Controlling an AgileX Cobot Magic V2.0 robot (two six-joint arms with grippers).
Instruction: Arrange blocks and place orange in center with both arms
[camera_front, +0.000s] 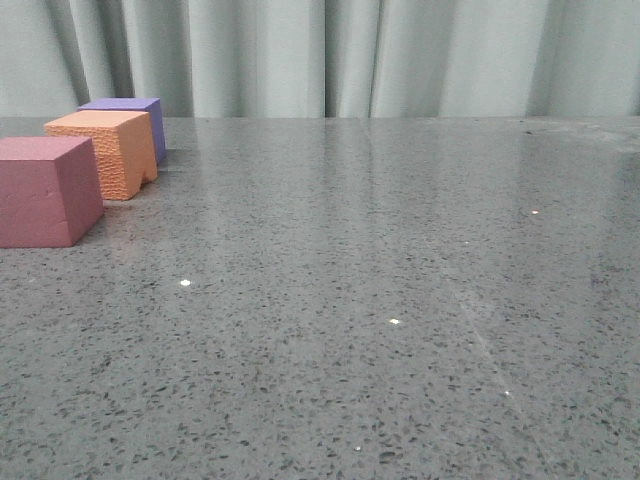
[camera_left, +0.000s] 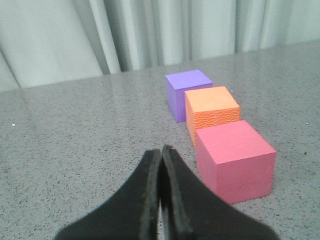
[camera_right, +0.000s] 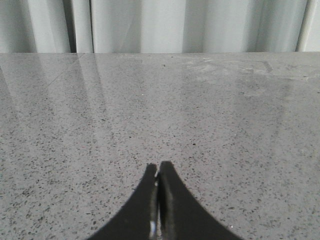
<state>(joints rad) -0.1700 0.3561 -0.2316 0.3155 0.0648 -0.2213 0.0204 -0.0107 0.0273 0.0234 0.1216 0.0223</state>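
1. The left end effector (camera_left: 161, 150) has its fingers pressed together, holding nothing, near the pink-red cube (camera_left: 235, 160).
2. The right end effector (camera_right: 158, 167) is likewise closed and empty over bare tabletop (camera_right: 200, 115).
3. The orange cube (camera_front: 105, 150) sits between the pink-red cube and the purple cube (camera_front: 130, 115), in a row at the tabletop's left edge.

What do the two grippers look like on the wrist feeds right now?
Both look alike: the left gripper and right gripper are matte black, with angular fingers that widen from narrow tips into a broad base. No cables, markings or arm links show in any view.
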